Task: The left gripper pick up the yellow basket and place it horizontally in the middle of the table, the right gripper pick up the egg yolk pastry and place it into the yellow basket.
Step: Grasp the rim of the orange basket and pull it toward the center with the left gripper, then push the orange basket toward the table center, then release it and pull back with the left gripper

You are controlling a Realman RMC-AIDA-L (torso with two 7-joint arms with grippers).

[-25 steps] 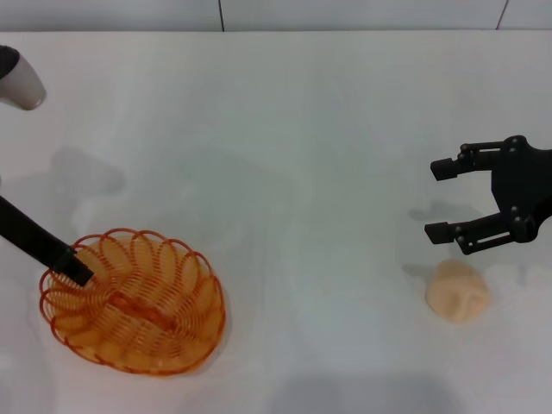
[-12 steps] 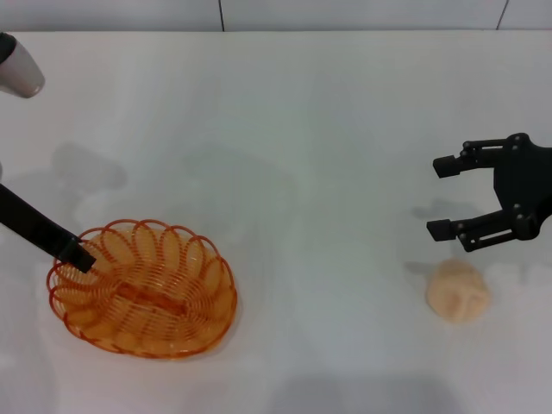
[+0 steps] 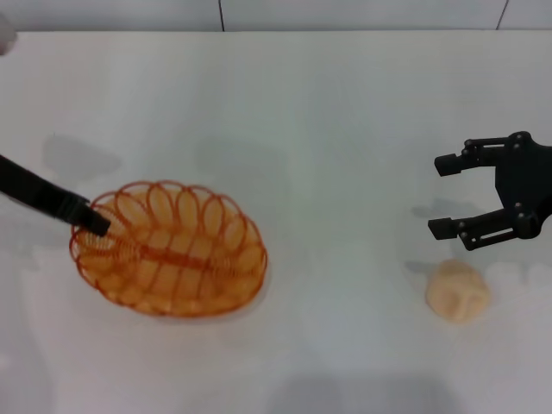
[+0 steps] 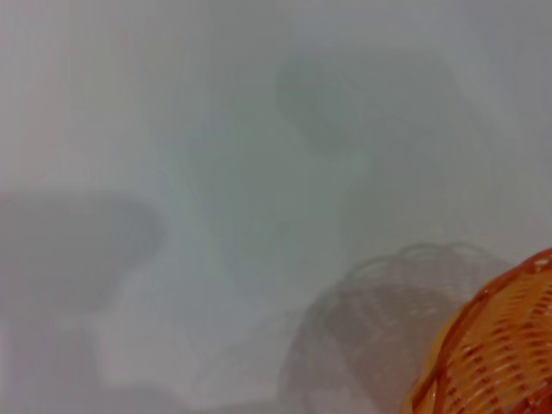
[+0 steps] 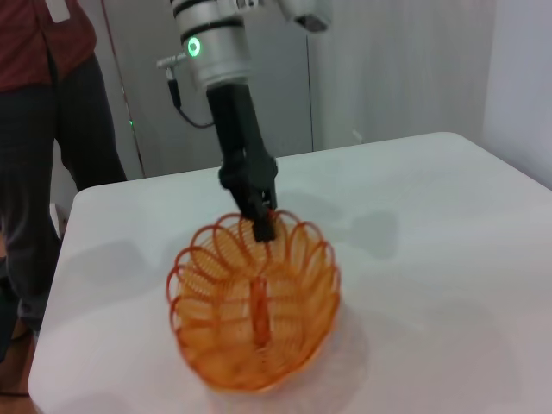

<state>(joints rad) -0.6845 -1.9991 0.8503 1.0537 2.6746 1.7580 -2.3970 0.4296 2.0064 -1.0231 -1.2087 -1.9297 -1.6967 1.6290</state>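
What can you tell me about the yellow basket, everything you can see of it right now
The yellow basket is an oval, orange-yellow, translucent wire basket with a looped, petal-like rim and a woven base crossed by a central rib. It holds nothing. It sits left of the middle of the white table, its long axis nearly sideways in the head view. The left gripper is shut on its rim at the robot's left end. The right wrist view suggests it is lifted slightly.

White matte rectangular table (image 3: 328,129), soft grey shadows across it. Beyond its far edge, pale grey wall panels (image 3: 362,13) split by dark vertical seams. Right wrist view: long white curtain (image 5: 397,69) behind the table, grey door-like panel (image 5: 147,78) beside it, person in dark red top and dark trousers (image 5: 43,129) standing off the table's corner. Lighting diffuse.
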